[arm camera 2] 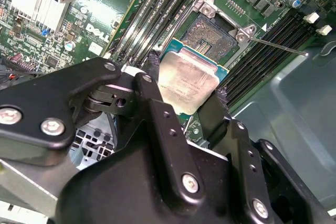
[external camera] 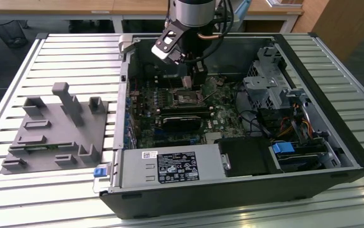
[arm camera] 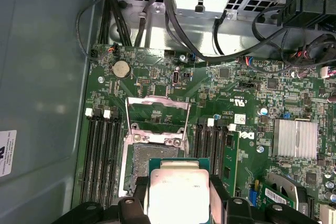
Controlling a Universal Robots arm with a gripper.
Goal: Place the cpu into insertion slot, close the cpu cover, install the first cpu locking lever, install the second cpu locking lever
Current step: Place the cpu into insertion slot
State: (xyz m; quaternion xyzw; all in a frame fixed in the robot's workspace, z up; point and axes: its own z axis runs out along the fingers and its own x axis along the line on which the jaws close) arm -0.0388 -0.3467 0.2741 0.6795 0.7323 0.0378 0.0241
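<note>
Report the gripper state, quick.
The gripper: jaws closed on the small flat square silvery-grey cpu, held near the dark square insertion slot.

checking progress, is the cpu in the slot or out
Out: the pincer grips the cpu, clear of the bare insertion slot.
</note>
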